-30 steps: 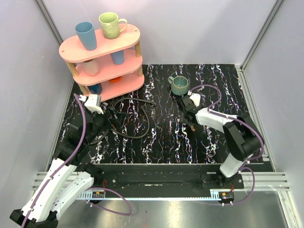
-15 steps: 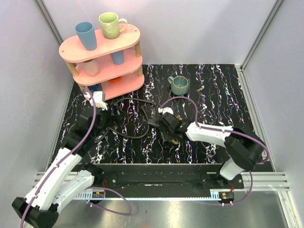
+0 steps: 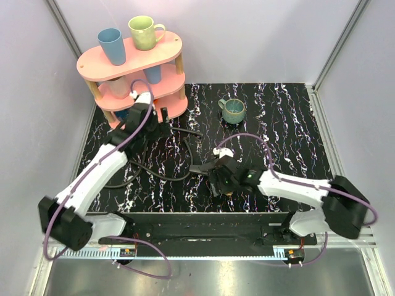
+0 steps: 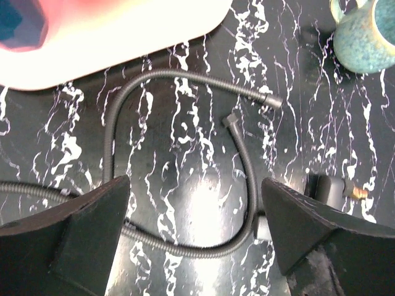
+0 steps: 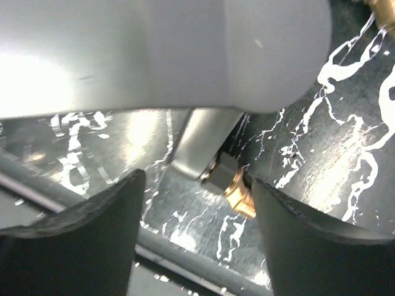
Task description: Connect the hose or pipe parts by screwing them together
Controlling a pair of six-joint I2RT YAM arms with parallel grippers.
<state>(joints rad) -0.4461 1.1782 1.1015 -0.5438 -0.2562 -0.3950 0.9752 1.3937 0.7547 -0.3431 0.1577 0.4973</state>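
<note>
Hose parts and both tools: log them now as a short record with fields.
left tool: open, above the hose loop, holding nothing
right tool: open, one finger on either side of the brass fitting
hose: lying curled on the mat, two free ends apart
parts joined: not yet

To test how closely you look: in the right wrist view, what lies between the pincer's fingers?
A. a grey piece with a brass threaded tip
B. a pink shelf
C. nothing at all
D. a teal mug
A: the grey piece with its brass tip shows between the right pincer's spread fingers.
</note>
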